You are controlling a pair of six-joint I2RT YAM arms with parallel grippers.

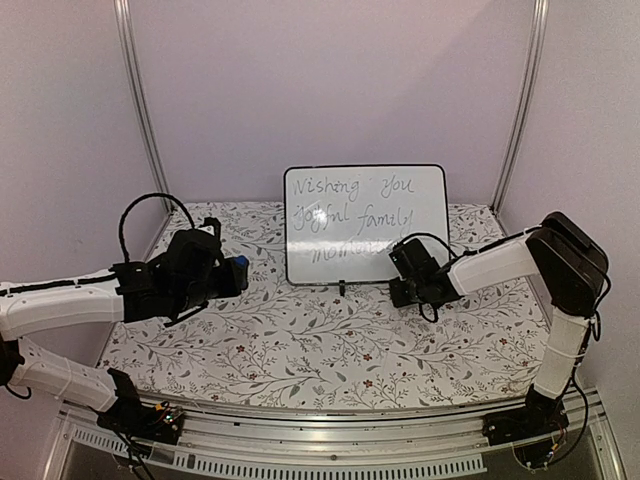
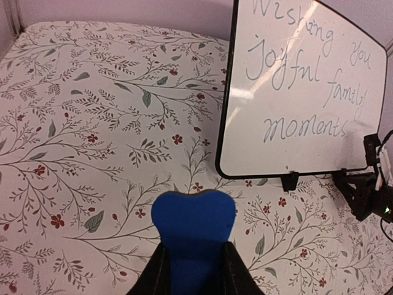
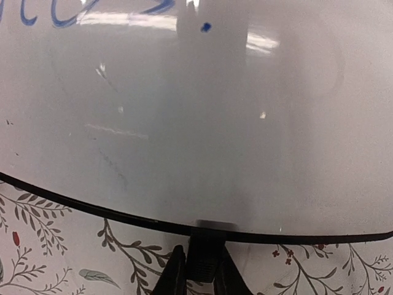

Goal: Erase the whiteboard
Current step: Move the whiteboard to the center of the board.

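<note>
**Top external check: whiteboard (image 1: 365, 225) upright at rear of surface (image 1: 300, 340)**

I find the whiteboard standing upright at the rear centre of the floral surface, on small black feet, with its face turned toward my bases. Blue handwriting (image 1: 322, 214) runs across it in three lines. The right end of the bottom line is hidden behind my right arm.

My left gripper (image 2: 195, 255) hangs above the surface to the left of the board, well apart from it. Its jaws are nearly closed and clamp a blue eraser block (image 2: 193, 215), which sticks out past the fingertips.

My right gripper (image 3: 202, 261) sits low at the board's lower right edge. The right wrist view shows its fingers (image 3: 175, 276) drawn in against both sides of one black foot (image 3: 207, 236), gripping it.
</note>
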